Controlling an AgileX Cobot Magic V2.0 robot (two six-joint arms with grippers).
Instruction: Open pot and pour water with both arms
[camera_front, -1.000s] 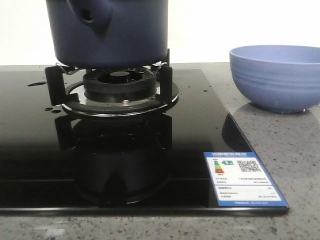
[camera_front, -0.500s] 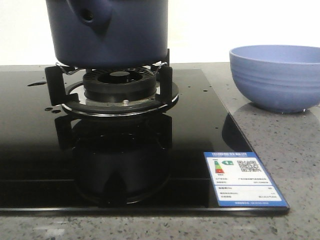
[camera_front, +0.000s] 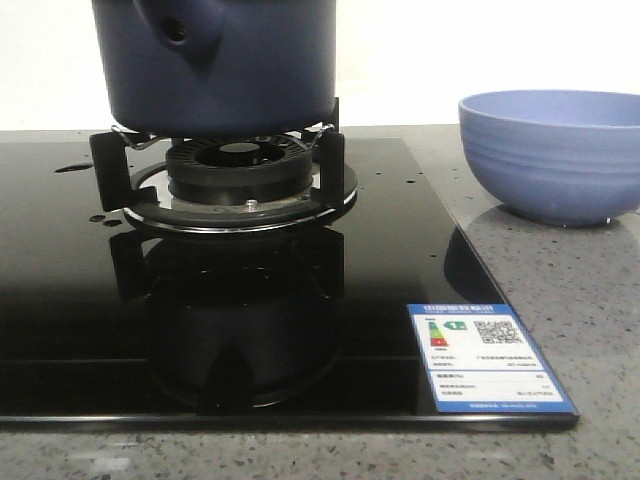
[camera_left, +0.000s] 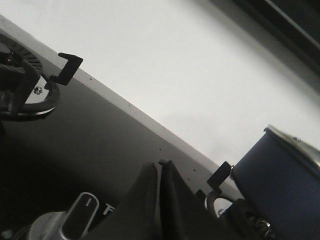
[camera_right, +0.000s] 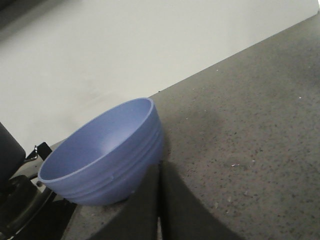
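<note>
Front view: nearest you, at 5 o'clock, an energy label sits on the black glass cooktop. Further back, at 12 o'clock, the pot rests on the burner stand, stub toward you. At 2 o'clock the light-blue bowl stands on the grey counter, well apart. Your left gripper and right gripper both have fingers pressed together, holding nothing.

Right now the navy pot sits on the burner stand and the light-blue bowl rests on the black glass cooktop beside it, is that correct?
Not quite: the bowl rests on the grey speckled counter, off the glass cooktop, as the front view shows. The pot does sit on the burner stand.
</note>
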